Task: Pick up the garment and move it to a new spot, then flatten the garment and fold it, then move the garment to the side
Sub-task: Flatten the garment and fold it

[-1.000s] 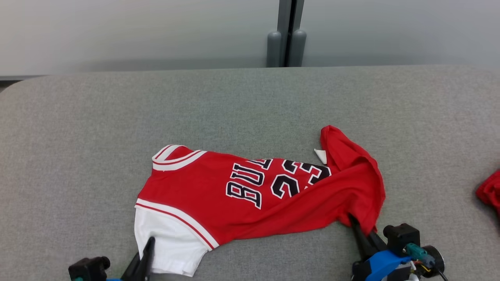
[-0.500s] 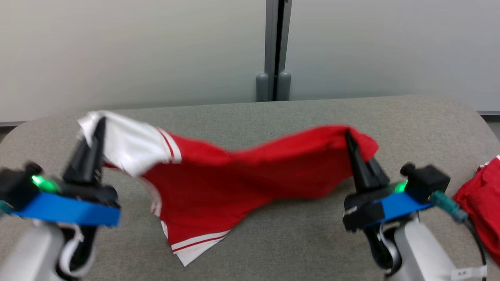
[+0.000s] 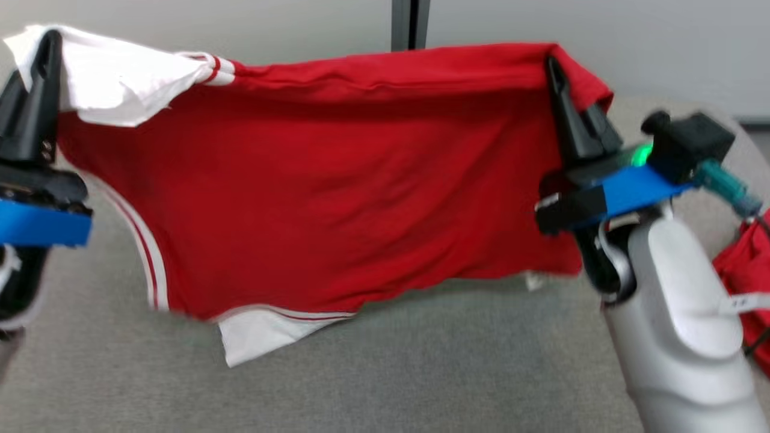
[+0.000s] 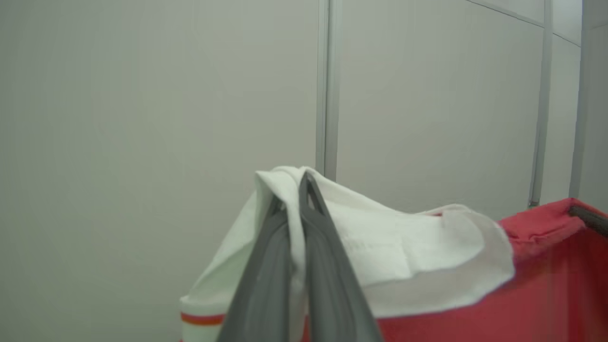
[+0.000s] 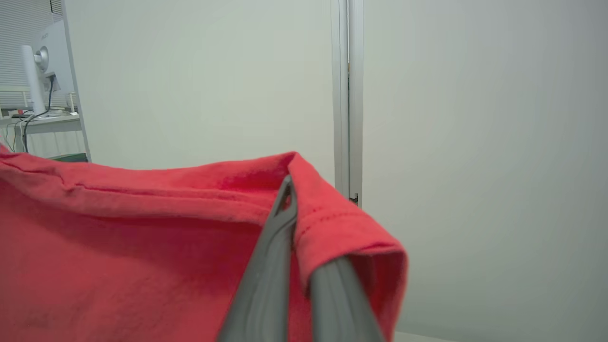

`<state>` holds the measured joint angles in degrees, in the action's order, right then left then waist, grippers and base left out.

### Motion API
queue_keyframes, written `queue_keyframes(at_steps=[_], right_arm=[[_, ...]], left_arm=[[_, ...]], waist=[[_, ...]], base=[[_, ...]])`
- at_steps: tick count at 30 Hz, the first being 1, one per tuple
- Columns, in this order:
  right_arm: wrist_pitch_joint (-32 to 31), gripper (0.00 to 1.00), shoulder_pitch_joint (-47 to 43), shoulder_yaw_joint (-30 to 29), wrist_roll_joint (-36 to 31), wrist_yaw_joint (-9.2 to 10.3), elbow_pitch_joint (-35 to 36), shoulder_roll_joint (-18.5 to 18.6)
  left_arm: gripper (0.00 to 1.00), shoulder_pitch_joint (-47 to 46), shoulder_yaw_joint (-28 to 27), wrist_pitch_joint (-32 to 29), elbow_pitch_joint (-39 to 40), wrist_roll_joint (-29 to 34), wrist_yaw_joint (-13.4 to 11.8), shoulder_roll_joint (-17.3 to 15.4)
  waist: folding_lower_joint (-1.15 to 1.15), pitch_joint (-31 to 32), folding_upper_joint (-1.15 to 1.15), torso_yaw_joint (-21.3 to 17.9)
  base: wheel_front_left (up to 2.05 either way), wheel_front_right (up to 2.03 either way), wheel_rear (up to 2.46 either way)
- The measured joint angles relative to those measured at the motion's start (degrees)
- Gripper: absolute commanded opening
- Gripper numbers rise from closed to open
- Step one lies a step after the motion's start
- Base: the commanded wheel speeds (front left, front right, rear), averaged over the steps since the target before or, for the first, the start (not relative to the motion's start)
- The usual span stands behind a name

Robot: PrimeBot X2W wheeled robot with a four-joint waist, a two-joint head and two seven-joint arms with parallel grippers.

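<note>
Left gripper (image 3: 49,42) and right gripper (image 3: 551,65) pinch the red white-trimmed fabric jersey (image 3: 337,180) outstretched; head view reveals grey felt table (image 3: 421,373) below.

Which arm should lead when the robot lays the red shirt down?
Probably the left. Both the left gripper and right gripper are shut on the shirt along its top edge, but another red cloth lies near the right gripper, while open grey table shows under the left side.
</note>
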<state>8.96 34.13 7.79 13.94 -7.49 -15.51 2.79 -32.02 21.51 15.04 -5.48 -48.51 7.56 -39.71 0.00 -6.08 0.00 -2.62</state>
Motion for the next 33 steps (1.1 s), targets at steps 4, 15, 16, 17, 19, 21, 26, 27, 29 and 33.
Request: queue_keyframes(at_steps=[4,15,16,17,19,21,26,27,29,33], right_arm=[[-0.5,0.00,9.6,-1.7,-4.4,-0.02,-3.5,-0.1],[3.3,0.00,33.9,-8.3,-18.7,-0.07,-11.0,-0.1],[3.7,0.00,34.0,-9.1,-18.9,-0.07,-11.6,-0.2],[3.8,0.00,33.8,-9.8,-18.8,-0.07,-12.7,-0.2],[4.2,0.00,31.4,-10.4,-18.8,-0.08,-15.5,-0.2],[4.2,0.00,26.7,-9.9,-18.0,-0.07,-19.2,-0.1],[4.9,0.00,13.8,-9.3,-13.5,-0.07,-27.8,-0.3],[5.0,0.00,11.0,-9.6,-11.0,-0.08,-29.6,-0.2],[5.3,0.00,5.6,-9.0,-7.6,-0.08,-32.7,-0.3],[5.9,0.00,-1.9,-7.8,-2.8,-0.08,-36.4,-0.3]], left_arm=[[0.00,-9.2,0.3,-0.1,-2.5,-1.0,0.0,-2.4],[0.00,-28.1,-6.1,0.0,-5.4,1.5,0.0,1.6],[0.00,-27.8,-5.9,0.0,-5.7,0.9,0.0,2.1],[0.00,-26.9,-5.2,0.0,-5.9,0.8,0.0,2.3],[0.00,-22.6,-3.6,0.0,-7.5,-0.2,0.0,3.0],[0.00,-16.8,-1.6,0.0,-9.0,-1.3,0.0,4.3],[0.00,-0.4,1.3,-0.1,-12.8,-4.3,0.0,8.7],[0.00,2.8,1.9,-0.1,-13.7,-4.5,0.0,9.9],[0.00,9.0,3.3,-0.1,-15.7,-5.3,0.0,11.7],[0.00,17.5,3.0,-0.1,-18.8,-6.2,0.0,15.1]], waist=[[0.02,-6.3,0.02,-0.6],[0.01,-15.6,0.03,3.1],[0.01,-15.8,0.02,3.4],[0.01,-15.9,0.02,3.7],[0.00,-15.7,0.02,4.0],[0.00,-15.3,0.02,4.2],[0.00,-14.1,0.02,4.3],[0.00,-13.7,0.02,4.4],[-0.01,-13.1,0.01,4.4],[-0.01,-10.9,0.01,4.5]], base=[[0.00,0.00,0.00],[0.00,0.00,0.00],[0.00,0.00,0.00],[0.00,0.00,0.00],[0.00,0.00,0.00],[0.00,0.00,0.00],[0.00,0.00,0.00],[0.00,0.00,0.00],[0.00,0.00,0.00],[0.00,0.00,0.00]])
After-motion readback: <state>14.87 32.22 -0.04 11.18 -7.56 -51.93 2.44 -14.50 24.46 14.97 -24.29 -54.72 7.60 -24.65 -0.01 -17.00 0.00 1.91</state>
